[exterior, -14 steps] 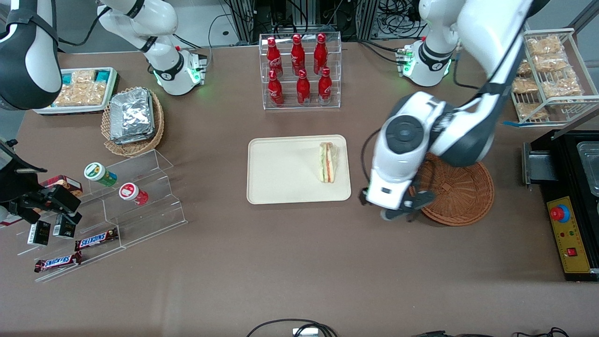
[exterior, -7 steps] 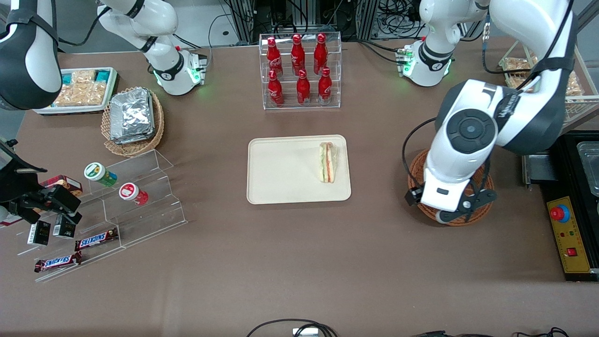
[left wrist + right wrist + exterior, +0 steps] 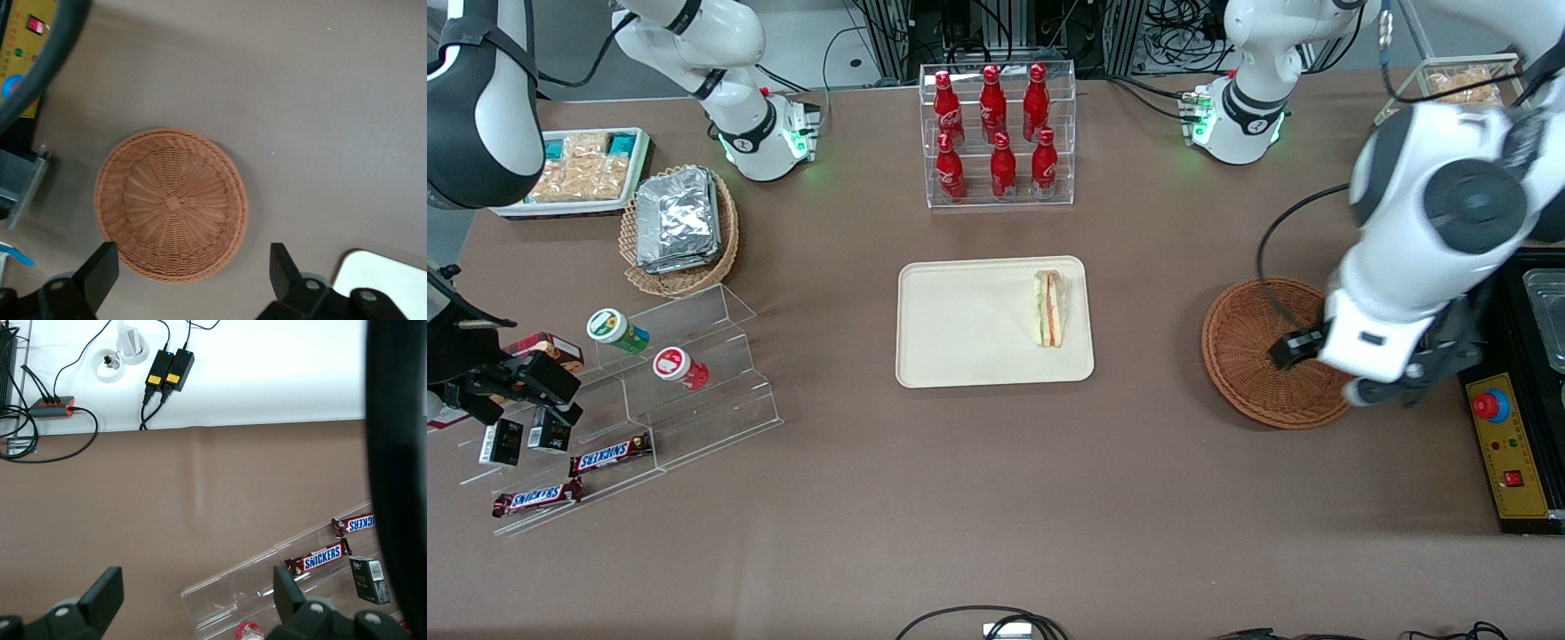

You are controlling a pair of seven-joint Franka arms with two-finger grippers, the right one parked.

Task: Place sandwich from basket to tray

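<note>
The sandwich (image 3: 1051, 308), a pale wedge with green and orange layers, lies on the cream tray (image 3: 960, 320) near the tray's edge that faces the basket. The reddish-brown wicker basket (image 3: 1258, 356) holds nothing, and the left wrist view shows its bare woven bottom (image 3: 171, 203). My gripper (image 3: 1394, 393) hangs above the basket's rim toward the working arm's end, well apart from the sandwich. In the left wrist view the gripper (image 3: 193, 273) is open with nothing between its fingers, and a corner of the tray (image 3: 387, 283) shows.
A clear rack of red bottles (image 3: 996, 133) stands farther from the camera than the tray. A black machine with a yellow panel and red button (image 3: 1489, 406) sits beside the basket. A tan basket of foil packets (image 3: 680, 227) and acrylic steps (image 3: 685, 373) are toward the parked arm's end.
My arm has swung from the gap between tray and basket, across the basket, toward the working arm's end. The sandwich has stayed on the tray.
</note>
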